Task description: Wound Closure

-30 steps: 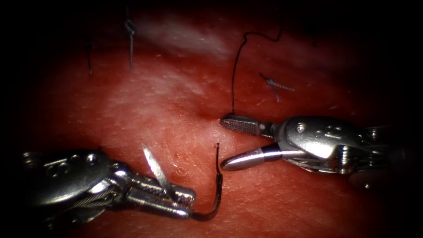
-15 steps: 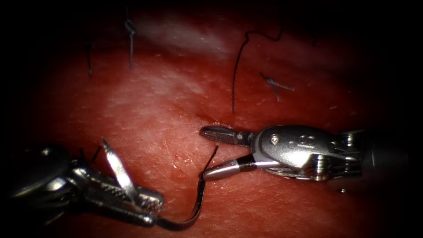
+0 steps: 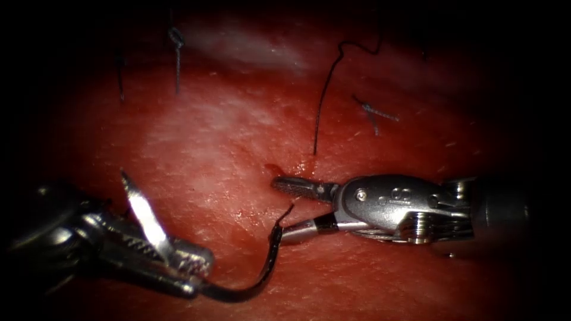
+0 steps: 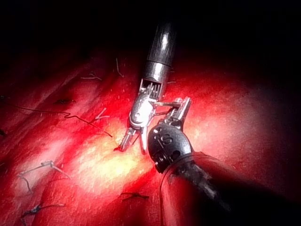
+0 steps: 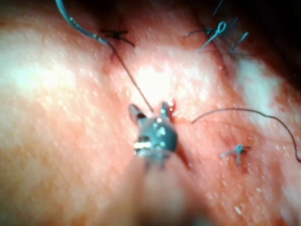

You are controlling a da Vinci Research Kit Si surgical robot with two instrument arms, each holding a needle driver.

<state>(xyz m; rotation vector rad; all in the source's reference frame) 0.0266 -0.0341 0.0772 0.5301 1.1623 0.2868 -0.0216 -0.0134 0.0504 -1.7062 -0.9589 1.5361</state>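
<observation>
In the endoscope view my left tool [image 3: 199,278] comes in from the lower left, shut on the curved needle [image 3: 262,273] low on its curve. The needle arcs up and right, free of the tissue [image 3: 196,137], and its thin end sits between the open jaws of my right tool [image 3: 281,207], against the lower one. A dark thread [image 3: 321,101] rises from the tissue just above the right tool's upper jaw, beside a small red cut [image 3: 275,169]. The left wrist view has the left tool [image 4: 181,106] close to the right tool's [image 4: 133,148] spread jaws. The right wrist view shows the right tool [image 5: 149,109] open.
Tied stitches with short cut ends sit on the tissue, one knot [image 3: 175,37] at the upper left and another [image 3: 372,112] to the right of the thread. Red fluid wets the surface around the tools. More stitch ends [image 5: 237,151] lie near the right tool.
The left tool moved left, carrying the needle with it. The right tool moved left and lower, and its open jaws came around the needle's upper end.
</observation>
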